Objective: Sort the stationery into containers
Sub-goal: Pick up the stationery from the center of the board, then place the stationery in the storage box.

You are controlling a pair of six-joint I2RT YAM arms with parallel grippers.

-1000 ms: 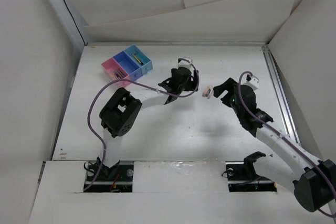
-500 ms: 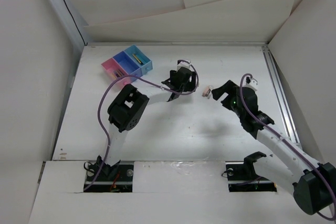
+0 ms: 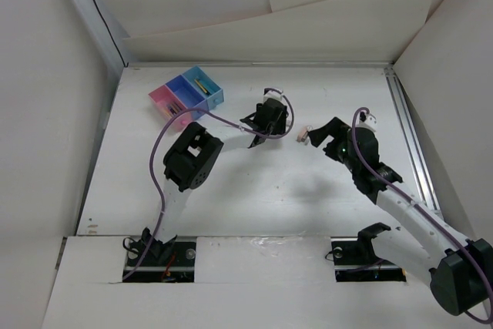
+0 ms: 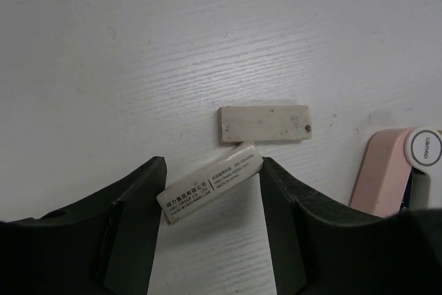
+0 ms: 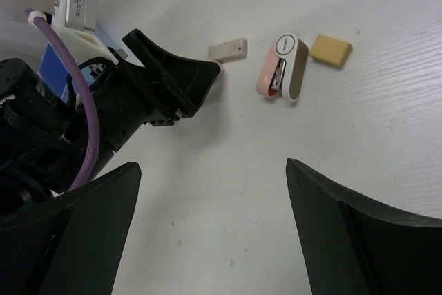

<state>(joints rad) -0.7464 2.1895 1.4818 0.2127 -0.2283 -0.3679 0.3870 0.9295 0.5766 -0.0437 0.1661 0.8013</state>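
Left pincer [image 4: 213,170] grips sleeved eraser [image 4: 213,191]; speckled eraser [image 4: 264,123], pink device [image 4: 385,170] adjacent.

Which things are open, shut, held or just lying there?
left gripper: closed on the white eraser
white eraser: held between the fingers
speckled eraser: lying flat
pink gadget: lying down
tan eraser: lying flat
right gripper: open, empty
containers: open on top, pens inside

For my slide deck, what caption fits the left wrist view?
Left fingers grip a labelled white eraser, speckled beige eraser just beyond, pink object at right.
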